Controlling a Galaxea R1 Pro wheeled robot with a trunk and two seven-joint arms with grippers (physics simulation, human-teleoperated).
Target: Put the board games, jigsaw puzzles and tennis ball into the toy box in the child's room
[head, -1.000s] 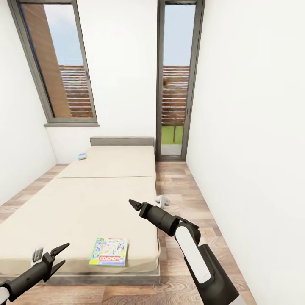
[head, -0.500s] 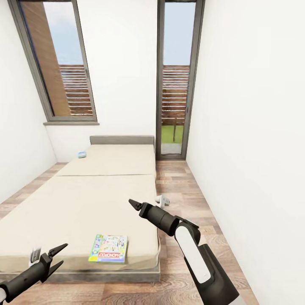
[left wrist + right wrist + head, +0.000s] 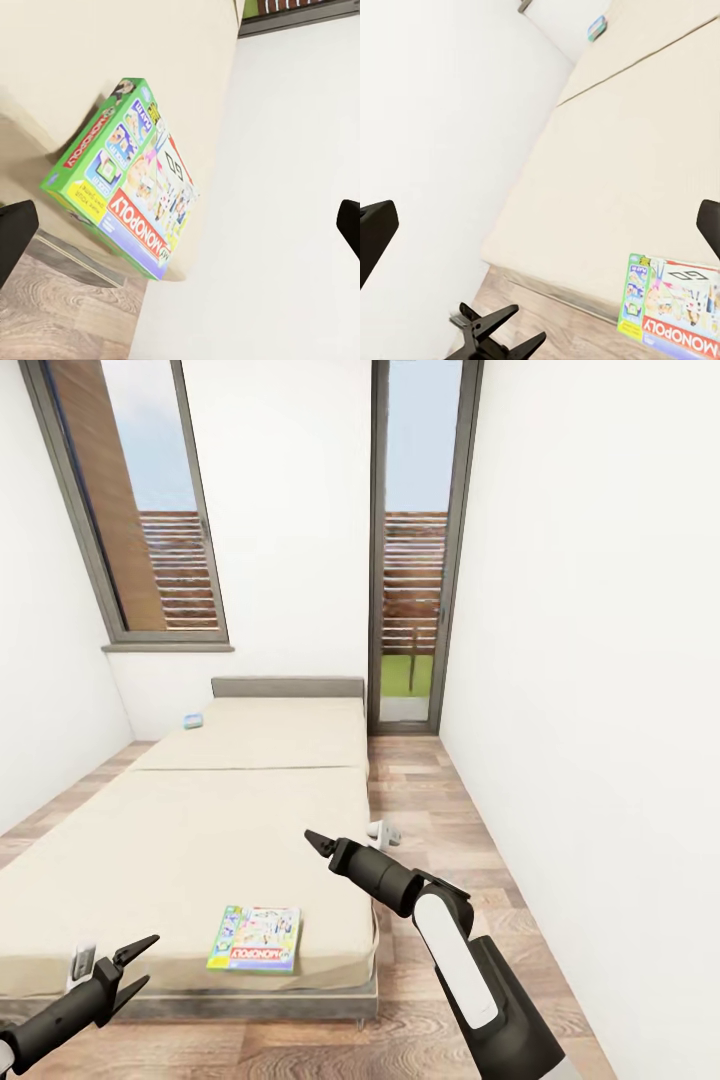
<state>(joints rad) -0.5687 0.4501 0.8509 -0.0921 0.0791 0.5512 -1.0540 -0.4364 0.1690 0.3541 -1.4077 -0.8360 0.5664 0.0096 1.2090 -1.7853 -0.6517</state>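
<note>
The bed [image 3: 200,840] fills the middle and lower left of the head view, its long axis running away toward the grey headboard [image 3: 288,688] under the windows, with the near corner cut off at the left edge. White walls and a plank floor [image 3: 420,800] frame it.

A Monopoly box [image 3: 255,938] lies flat near the foot edge, lower centre of the frame, its long axis roughly across the bed's width and the red title band toward the near edge. In the left wrist view the same box [image 3: 124,176] sits just inside the mattress corner. A second, smaller box [image 3: 193,721] rests far up the bed at its left edge, near the headboard; too small to read.

The right gripper [image 3: 318,844] hangs over the bed's right edge, centre frame; I cannot tell how its jaws stand. The left gripper [image 3: 140,962], at lower left, has its jaws parted, grasping nothing.

A small white object [image 3: 384,835] beside the right gripper is part of the right arm.
</note>
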